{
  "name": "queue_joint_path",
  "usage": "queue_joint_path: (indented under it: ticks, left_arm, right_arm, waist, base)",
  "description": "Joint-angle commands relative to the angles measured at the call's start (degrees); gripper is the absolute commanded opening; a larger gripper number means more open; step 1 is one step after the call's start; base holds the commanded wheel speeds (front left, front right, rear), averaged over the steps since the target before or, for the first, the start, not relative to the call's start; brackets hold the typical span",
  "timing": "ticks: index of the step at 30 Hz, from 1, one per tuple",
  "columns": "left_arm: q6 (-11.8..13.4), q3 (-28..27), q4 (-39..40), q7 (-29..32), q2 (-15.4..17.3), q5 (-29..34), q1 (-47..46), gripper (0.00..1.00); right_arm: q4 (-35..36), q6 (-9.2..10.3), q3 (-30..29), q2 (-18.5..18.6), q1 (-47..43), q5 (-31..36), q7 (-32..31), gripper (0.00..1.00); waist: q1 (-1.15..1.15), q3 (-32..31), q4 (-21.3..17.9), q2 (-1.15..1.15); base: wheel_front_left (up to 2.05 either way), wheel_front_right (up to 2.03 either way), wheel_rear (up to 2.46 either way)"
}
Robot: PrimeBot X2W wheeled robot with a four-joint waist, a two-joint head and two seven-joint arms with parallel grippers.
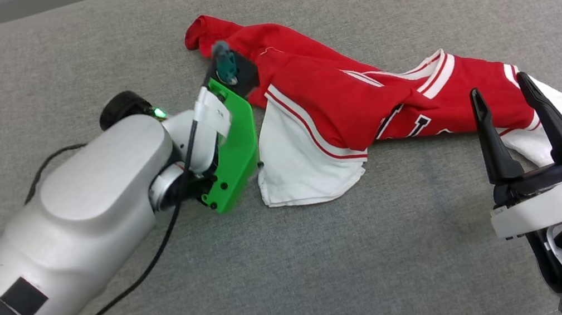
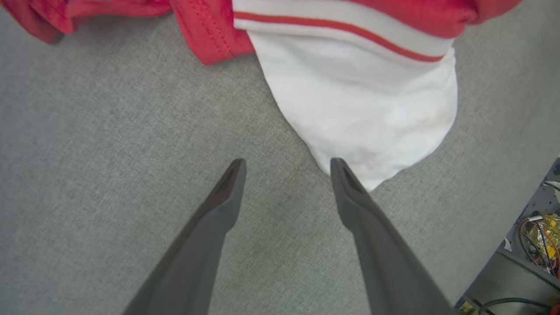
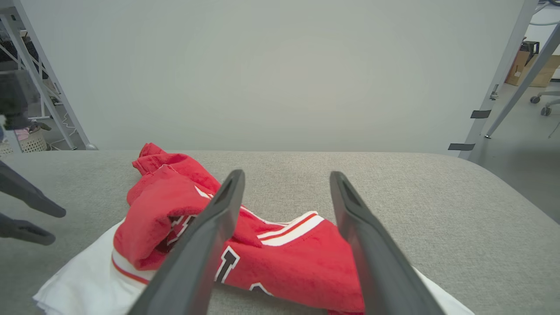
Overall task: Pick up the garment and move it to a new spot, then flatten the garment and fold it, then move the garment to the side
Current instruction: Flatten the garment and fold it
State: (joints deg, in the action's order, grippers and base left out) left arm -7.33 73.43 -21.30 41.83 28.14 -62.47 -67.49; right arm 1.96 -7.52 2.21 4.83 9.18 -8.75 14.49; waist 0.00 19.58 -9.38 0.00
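Note:
The garment [image 1: 339,97] is a red jersey with white sleeves and black letters, lying crumpled across the middle of the grey table [image 1: 445,267]. My left arm reaches in from the lower left, its green wrist bracket [image 1: 232,137] beside the garment's white sleeve [image 1: 300,171]. The left gripper [image 2: 286,164] is open well above the table, holding nothing, its right fingertip at the edge of that sleeve [image 2: 363,100]. The right gripper [image 1: 499,86] stands open and empty at the garment's right end. It [image 3: 286,174] points over the red fabric [image 3: 297,258], and the left fingers [image 3: 35,204] show at the side.
The table's far edge [image 3: 306,153] meets a plain wall. Metal frame legs [image 3: 503,74] stand beyond its right corner and a shelf frame [image 3: 39,78] at the left. A black cable [image 1: 152,268] trails along my left arm. Robot wiring [image 2: 538,236] sits low right in the left wrist view.

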Motion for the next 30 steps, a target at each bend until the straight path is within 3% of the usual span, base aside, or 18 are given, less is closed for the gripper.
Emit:
queue_joint_path:
  ticks: [1, 10, 17, 19, 20, 25, 30]
  left_arm:
    - [-0.2, -0.1, 0.4, 0.6, -0.6, 0.4, 1.5, 1.0]
    - [-0.2, -0.1, 0.4, 4.3, -3.2, 4.5, 4.9, 1.0]
    - [-0.2, -0.1, -0.1, 5.8, -2.2, 8.9, 8.7, 1.0]
    - [-0.2, -0.1, -0.3, 3.3, -2.2, 8.6, 8.5, 0.11]
    - [-0.2, -0.1, -0.4, 2.2, -2.3, 8.1, 8.3, 0.0]
    - [-0.2, -0.1, 1.2, -3.7, -1.4, 8.0, 6.4, 0.0]
    - [-0.2, -0.1, 5.7, -11.8, 2.3, 5.6, 6.2, 0.0]
  right_arm:
    - [-0.2, 0.03, 0.1, 0.1, -0.1, -0.2, 0.5, 1.0]
    - [-0.8, 0.03, 0.9, -0.3, 1.1, -0.4, 0.5, 1.0]
    - [-1.4, 0.03, 1.0, -0.8, 1.9, -0.6, 0.5, 1.0]
    - [-1.4, 0.03, 0.7, -0.9, 2.0, -0.6, 0.5, 1.0]
    - [-1.4, 0.03, 0.6, -1.0, 2.0, -0.6, 0.5, 1.0]
    - [-1.7, 0.03, 0.1, -1.1, 1.7, -0.2, 0.5, 1.0]
    - [-2.2, 0.03, -0.6, -1.1, 0.4, 0.1, 0.5, 1.0]
  waist:
    - [0.0, 0.4, -0.3, 0.0]
    - [0.0, 2.5, -1.9, 0.0]
    - [0.0, 4.0, -3.1, 0.0]
    - [0.0, 4.2, -3.1, 0.0]
    - [0.0, 4.2, -3.0, 0.0]
    - [0.0, 2.9, -2.0, 0.0]
    - [0.0, 0.2, -0.7, 0.0]
  base:
    - [0.0, 0.0, 0.0]
    - [0.0, 0.0, 0.0]
    - [0.0, 0.0, 0.0]
    - [0.0, 0.0, 0.0]
    - [0.0, 0.0, 0.0]
    - [0.0, 0.0, 0.0]
    - [0.0, 0.0, 0.0]
